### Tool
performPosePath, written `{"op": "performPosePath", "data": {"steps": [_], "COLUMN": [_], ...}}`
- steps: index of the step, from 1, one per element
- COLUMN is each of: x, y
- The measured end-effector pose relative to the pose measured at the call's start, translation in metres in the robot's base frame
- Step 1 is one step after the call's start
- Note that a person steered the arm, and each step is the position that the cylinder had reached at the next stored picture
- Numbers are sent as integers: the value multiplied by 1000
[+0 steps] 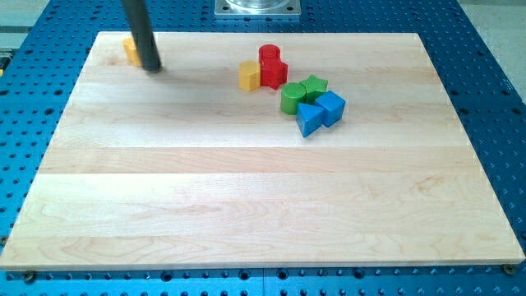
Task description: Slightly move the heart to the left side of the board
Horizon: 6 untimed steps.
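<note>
Camera view — my tip (151,67) touching, perhaps, half-hidden yellow block (130,51)

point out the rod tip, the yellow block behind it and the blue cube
my tip (153,68): camera view, very end of the rod
yellow block (129,51): camera view, visible left part beside the rod
blue cube (331,107): camera view, top face

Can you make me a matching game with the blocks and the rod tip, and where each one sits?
Things:
1. my tip
2. blue blocks
3. red blocks
4. yellow block by the red ones

Places:
A. bottom right end of the cluster
B. top left corner of the board
C. left edge of the cluster
D. top of the cluster

Pairs: 1-B, 2-A, 3-D, 4-C
</note>
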<state>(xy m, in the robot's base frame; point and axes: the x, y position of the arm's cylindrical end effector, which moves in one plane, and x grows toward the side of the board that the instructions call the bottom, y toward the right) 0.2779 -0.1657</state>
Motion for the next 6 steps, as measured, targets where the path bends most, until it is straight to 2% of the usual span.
{"op": "performPosePath", "data": {"steps": [1, 2, 6], "x": [-23, -17, -8], "y": [0, -31, -34]}}
